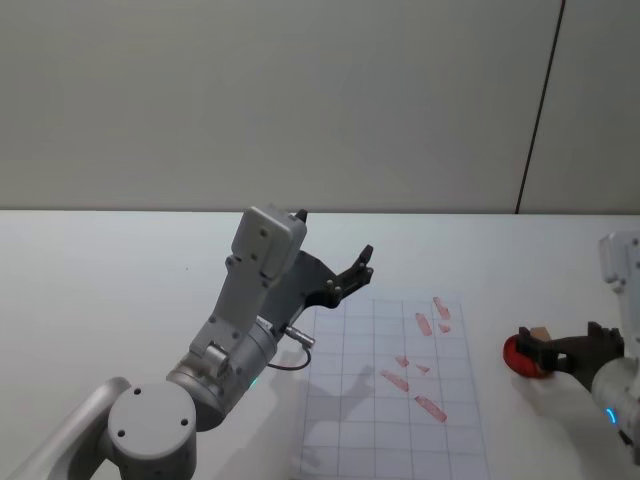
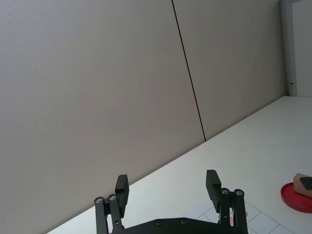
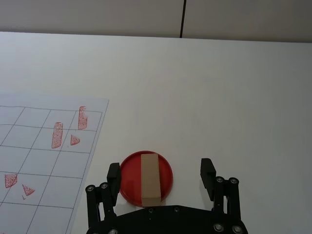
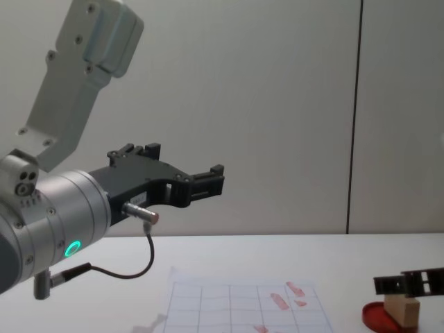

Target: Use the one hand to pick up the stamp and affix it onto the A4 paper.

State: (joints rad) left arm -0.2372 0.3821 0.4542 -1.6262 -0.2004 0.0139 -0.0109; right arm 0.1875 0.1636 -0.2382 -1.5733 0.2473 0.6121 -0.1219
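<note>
While right hand point(image 3: 161, 168) hangs wide open & empty just over the stamp point(image 3: 150, 179) on the ink pad point(image 3: 127, 180) beside the A4 paper point(image 3: 44, 161), pick-up's pending: next lower & close; left hand point(image 1: 352, 275) parked aloft, open.

My right gripper point(image 3: 161, 170): matt black, with glossy screw heads. On the smooth red dish point(image 3: 129, 181) lies the stamp point(image 3: 150, 179), plain matt wood. Beside the dish, white matt paper point(image 3: 39, 161) with red ink marks, on a smooth white table point(image 3: 219, 97).
</note>
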